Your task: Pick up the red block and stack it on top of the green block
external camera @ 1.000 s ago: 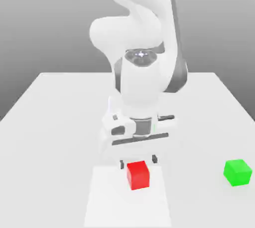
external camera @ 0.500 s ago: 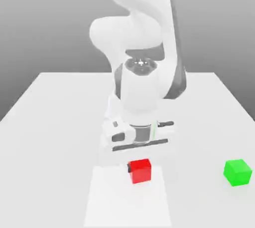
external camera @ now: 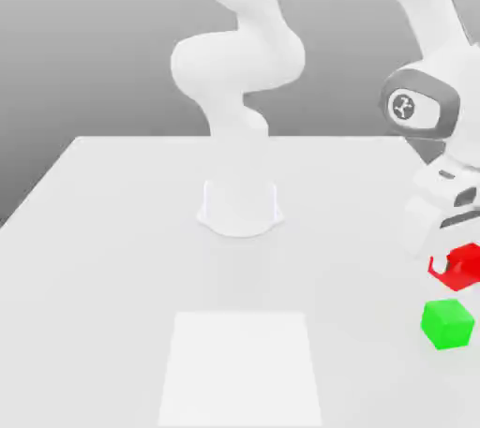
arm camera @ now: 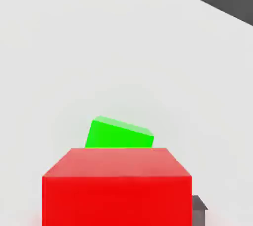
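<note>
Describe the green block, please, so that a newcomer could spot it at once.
On the pale table, look toward the exterior view's right, beyond the white square. The small bright green block rests there on the tabletop. Its color and resting place distinguish it from the red block, held above the table.

Red block [external camera: 461,267] hangs above the bright green block [external camera: 446,325], apart

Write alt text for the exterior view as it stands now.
A white robot arm's gripper holds a red block in the air near a green block, which sits on a pale table at the exterior view's right.
</note>
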Available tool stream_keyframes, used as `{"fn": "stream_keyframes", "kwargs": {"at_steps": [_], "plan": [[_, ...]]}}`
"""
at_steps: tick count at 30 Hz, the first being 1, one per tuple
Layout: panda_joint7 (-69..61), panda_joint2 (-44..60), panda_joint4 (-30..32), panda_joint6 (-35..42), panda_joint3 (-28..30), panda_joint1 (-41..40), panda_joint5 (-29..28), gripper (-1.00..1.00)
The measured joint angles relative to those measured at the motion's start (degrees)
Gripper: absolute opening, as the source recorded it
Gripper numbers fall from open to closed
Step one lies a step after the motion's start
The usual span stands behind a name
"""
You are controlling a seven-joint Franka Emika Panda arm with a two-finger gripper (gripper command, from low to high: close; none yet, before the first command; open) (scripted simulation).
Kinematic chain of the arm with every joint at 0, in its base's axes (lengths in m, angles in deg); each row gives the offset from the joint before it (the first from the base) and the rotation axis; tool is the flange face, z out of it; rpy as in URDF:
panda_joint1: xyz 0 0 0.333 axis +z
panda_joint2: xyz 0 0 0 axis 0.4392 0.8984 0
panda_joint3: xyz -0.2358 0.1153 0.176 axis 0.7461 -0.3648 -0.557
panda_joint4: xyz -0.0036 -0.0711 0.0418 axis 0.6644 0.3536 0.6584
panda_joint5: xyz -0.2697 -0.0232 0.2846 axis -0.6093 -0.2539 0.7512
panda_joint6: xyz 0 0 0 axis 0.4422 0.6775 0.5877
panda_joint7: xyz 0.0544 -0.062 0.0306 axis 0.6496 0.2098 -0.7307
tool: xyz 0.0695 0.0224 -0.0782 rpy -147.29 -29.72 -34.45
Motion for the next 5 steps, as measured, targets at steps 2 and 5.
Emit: {"fn": "stream_keyframes", "kwargs": {"at_steps": [2, 5], "plan": [[1.79, 3.92, -0.33, -3.50, 1.69, 1.33, -2.20, 1.00], [1.79, 3.92, -0.33, -3.50, 1.69, 1.33, -2.20, 1.00]]}}
